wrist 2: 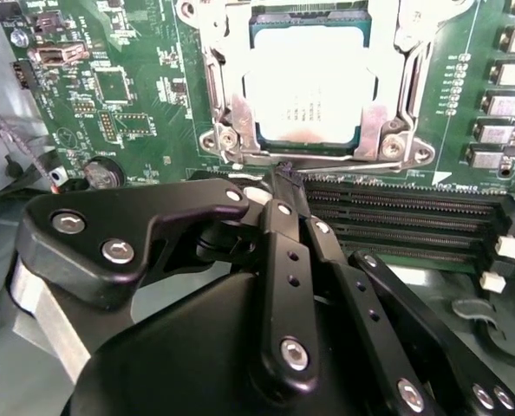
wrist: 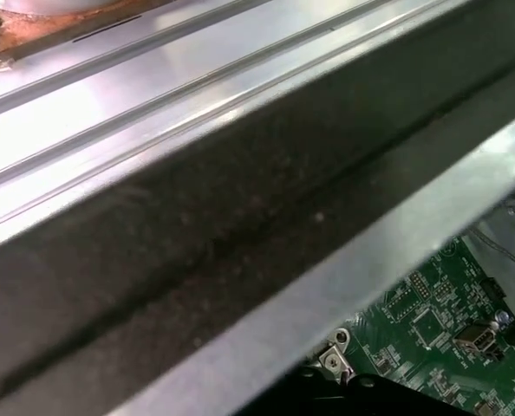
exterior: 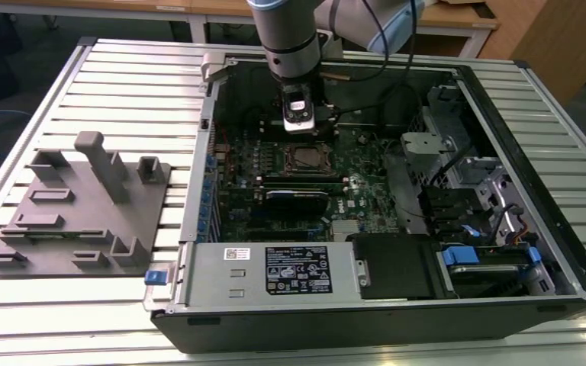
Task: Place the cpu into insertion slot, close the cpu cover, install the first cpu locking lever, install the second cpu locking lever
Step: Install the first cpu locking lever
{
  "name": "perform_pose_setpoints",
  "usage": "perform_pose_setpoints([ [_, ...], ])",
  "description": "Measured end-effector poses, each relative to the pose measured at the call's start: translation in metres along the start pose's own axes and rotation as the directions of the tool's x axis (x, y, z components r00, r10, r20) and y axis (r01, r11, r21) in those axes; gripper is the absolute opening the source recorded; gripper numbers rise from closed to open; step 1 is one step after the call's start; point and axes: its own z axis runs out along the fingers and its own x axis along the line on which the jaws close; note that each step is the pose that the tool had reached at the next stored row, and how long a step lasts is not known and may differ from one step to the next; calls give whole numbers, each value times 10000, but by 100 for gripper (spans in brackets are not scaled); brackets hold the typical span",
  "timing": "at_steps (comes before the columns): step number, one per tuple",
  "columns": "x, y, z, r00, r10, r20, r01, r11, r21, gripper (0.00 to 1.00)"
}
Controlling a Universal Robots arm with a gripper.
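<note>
Motherboard [wrist 2: 136,95], cpu [wrist 2: 309,87] just beside pincer [wrist 2: 283,173] (closed)

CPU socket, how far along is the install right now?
Done: the cpu is seated, with the cpu cover down over it. In hand: the gripper, shut, is at the thin locking lever running beside the cover. Left: I can't tell whether either lever is latched.

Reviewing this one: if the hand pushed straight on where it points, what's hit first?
Most likely the thin metal lever along the near edge of the cover frame; the tip of the hand looks at or almost on it, though depth is unclear. The chip lies beyond.
</note>
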Motion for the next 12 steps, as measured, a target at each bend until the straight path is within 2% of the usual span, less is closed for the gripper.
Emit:
perform_pose_setpoints([
  [2, 0, 0, 5, 10000, -21, 51, 21, 10000, 81, 11],
  [6, -2, 0, 7, 9999, -60, 123, 57, 9998, 192, 11],
  [12, -1, -1, 11, 9999, -61, 128, 59, 9998, 200, 11],
])
